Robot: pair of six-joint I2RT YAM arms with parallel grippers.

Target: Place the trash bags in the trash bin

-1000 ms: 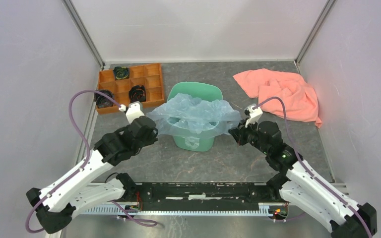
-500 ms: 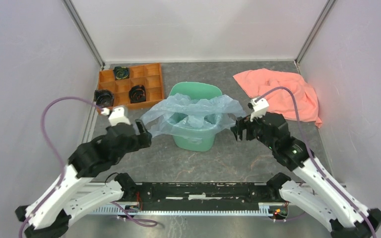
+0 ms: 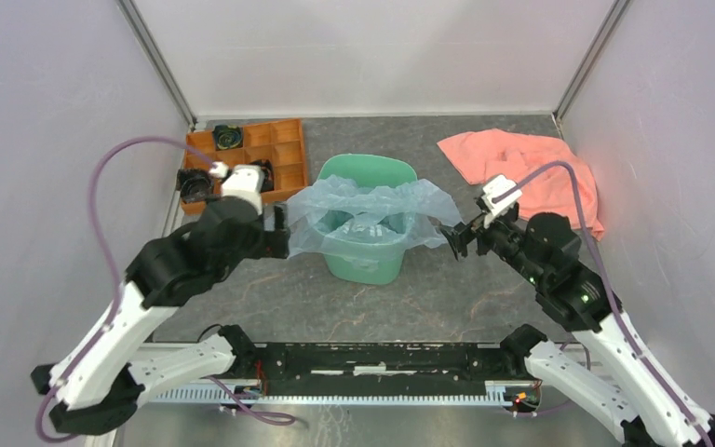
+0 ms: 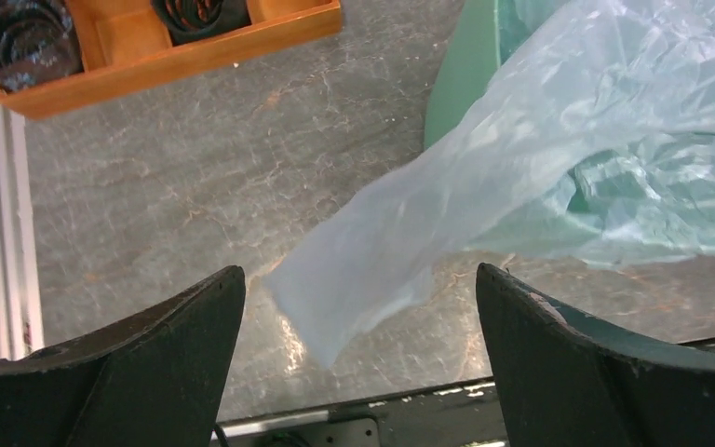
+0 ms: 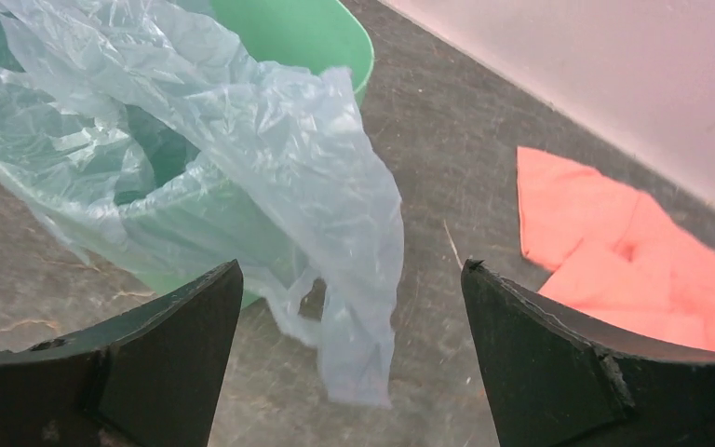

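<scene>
Since a second ago the left gripper (image 3: 277,231) and the right gripper (image 3: 454,237) have both gone from pinched shut at the trash bag's (image 3: 372,209) edges to fully spread, and each has backed a little away from the trash bin (image 3: 363,264). Far left, I note the orange tray (image 3: 284,154) with dark round parts (image 3: 259,175) in some of its compartments, sitting on the grey table (image 3: 428,298). The left gripper sits just in front of the tray, beside the bin's left wall, jaws wide and holding nothing. In its wrist view a loose corner of the bag hangs between the fingers, clear of both. The bag is draped across the mouth of the bin: its middle sags inside, its left and right sides spill over the rim, and the far rim stays bare green. The right gripper sits just right of the bin, jaws equally wide and empty. In its wrist view a flap of the bag hangs down the bin's outer wall between the fingers, touching neither. Far right, the pink cloth (image 3: 540,177) lies crumpled, well apart from the bin.
</scene>
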